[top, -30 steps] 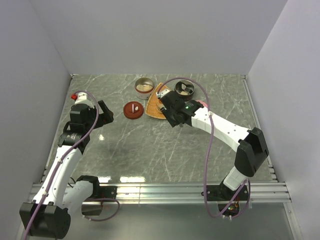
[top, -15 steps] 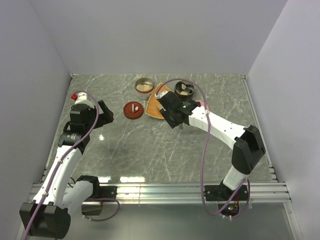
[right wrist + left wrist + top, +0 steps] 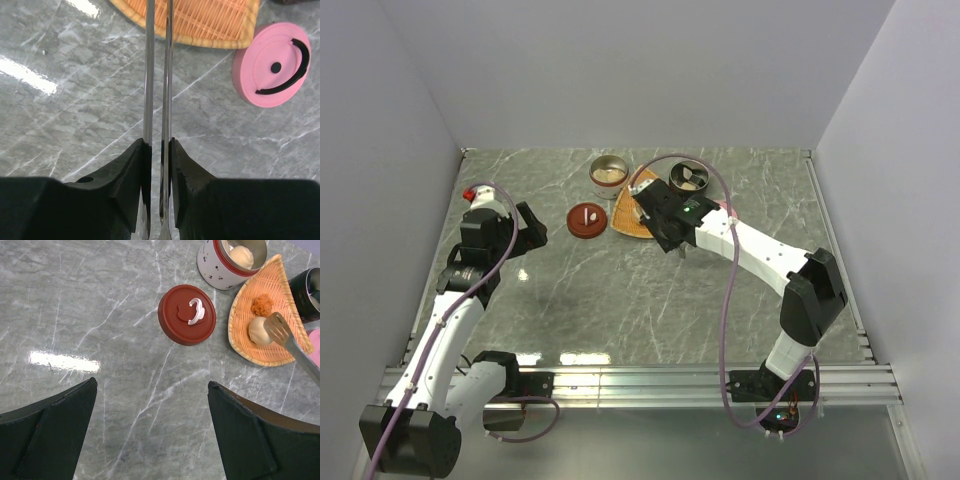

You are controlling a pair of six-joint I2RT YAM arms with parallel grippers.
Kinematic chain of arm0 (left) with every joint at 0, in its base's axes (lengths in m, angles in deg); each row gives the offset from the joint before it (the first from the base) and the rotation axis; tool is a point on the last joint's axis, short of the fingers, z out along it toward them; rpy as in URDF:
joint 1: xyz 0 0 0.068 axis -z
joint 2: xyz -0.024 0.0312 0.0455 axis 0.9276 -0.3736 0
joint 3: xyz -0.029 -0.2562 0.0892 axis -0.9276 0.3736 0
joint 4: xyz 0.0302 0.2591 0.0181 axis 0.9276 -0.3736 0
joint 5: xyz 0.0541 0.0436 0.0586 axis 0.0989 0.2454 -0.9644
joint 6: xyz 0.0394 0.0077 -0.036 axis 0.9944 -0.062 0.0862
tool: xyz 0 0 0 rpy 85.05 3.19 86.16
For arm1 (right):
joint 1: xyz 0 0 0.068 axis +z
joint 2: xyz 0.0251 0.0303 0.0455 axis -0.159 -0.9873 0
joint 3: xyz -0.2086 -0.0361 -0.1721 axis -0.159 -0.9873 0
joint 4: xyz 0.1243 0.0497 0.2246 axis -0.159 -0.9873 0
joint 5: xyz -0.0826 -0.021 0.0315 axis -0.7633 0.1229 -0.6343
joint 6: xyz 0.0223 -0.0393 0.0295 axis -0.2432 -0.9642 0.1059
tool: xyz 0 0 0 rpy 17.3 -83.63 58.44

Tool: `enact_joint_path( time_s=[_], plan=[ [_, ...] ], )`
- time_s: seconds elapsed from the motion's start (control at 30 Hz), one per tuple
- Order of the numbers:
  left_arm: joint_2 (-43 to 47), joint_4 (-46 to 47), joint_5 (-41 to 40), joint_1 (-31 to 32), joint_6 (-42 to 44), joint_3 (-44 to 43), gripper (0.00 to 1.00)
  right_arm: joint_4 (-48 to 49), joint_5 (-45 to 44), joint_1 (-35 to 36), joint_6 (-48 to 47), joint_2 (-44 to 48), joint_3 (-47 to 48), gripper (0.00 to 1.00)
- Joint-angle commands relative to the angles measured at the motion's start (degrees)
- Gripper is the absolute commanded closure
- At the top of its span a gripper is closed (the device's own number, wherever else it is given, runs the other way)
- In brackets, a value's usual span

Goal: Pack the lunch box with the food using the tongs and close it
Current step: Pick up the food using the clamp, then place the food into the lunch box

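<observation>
From above, the left arm is folded at the left side of the grey marbled table (image 3: 620, 300), and the left gripper (image 3: 532, 228) is released and empty. The right arm stretches diagonally to the far middle. The right gripper (image 3: 650, 208) is at the near edge of the orange tray (image 3: 625, 225). Pale walls enclose three sides.

The left wrist view shows its fingers (image 3: 55, 430) spread wide above bare table. Ahead lie a red lid (image 3: 187, 314) and a white tin (image 3: 220, 270). On the tray are an orange piece (image 3: 261, 305) and a beige lump (image 3: 257, 332), with the tip of the tongs (image 3: 277, 326) against or just beside the lump.

The right wrist view shows the right gripper clenched on the tongs' two arms, squeezed nearly together. A pink lid (image 3: 272, 65) lies to the right.
</observation>
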Motion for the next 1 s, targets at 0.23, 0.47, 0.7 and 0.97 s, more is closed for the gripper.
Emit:
enact_joint_path(
  time_s=[0.23, 0.47, 0.7, 0.97],
  plan=[
    [1.8, 1.8, 0.1, 0.1, -0.1, 0.3, 0.01, -1.6, -1.8, 0.4, -0.5, -0.8, 12.1, 0.78],
    [1.9, 1.5, 0.1, 0.1, 0.1, 0.2, 0.01, -1.4, -3.4, 0.0, -1.3, -8.0, 25.4, 0.76],
    [2.1, 0.8, -0.6, 0.1, 0.6, -0.5, 0.01, -1.6, -3.3, -1.6, -1.7, -18.8, 37.0, 0.76],
    [2.1, 0.6, -1.1, 0.1, 0.7, -0.6, 0.01, -0.1, -1.6, -3.9, -1.0, -22.1, 38.8, 0.73]
  ],
)
